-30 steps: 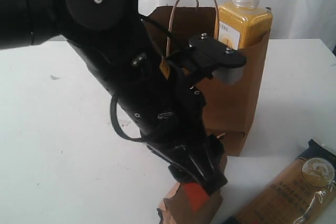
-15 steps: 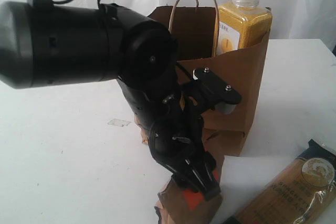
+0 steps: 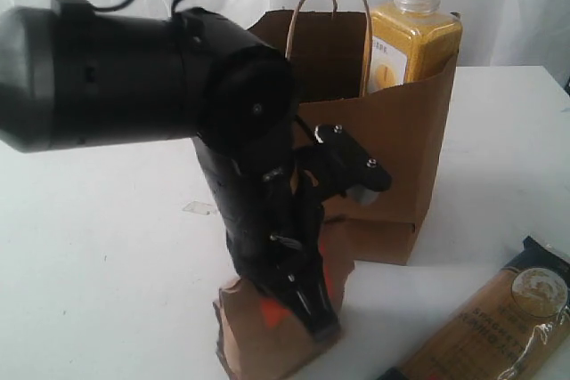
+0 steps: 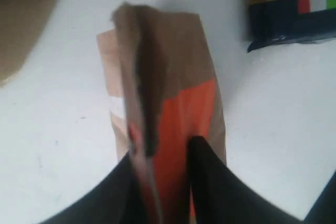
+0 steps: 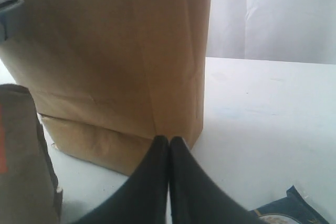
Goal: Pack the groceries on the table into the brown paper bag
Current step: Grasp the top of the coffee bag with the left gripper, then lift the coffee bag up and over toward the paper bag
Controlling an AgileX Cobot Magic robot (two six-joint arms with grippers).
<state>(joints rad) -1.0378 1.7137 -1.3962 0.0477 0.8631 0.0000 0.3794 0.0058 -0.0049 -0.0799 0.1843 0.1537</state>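
Broadly, the white table (image 3: 107,246) is carrying everything, and the tall brown paper bag (image 3: 401,140) is standing upright on it toward the back. The left arm (image 3: 134,68) is reaching down in front of the bag, filling much of the exterior view. The spaghetti packet (image 3: 499,327) is lying flat on the table, well to the right of the arm. The brown pouch (image 3: 254,340) with its orange-red label is sitting on the table just in front of the bag, top edge up. The yellow white-capped bottle (image 3: 414,33) is standing inside the bag at its right rear corner, its cap poking above the rim. The left gripper (image 4: 163,166) is pinching the pouch's top, one black finger on each face. The right gripper (image 5: 169,142) is held still above the table, back from the bag, with its fingers pressed together, grasping nothing.
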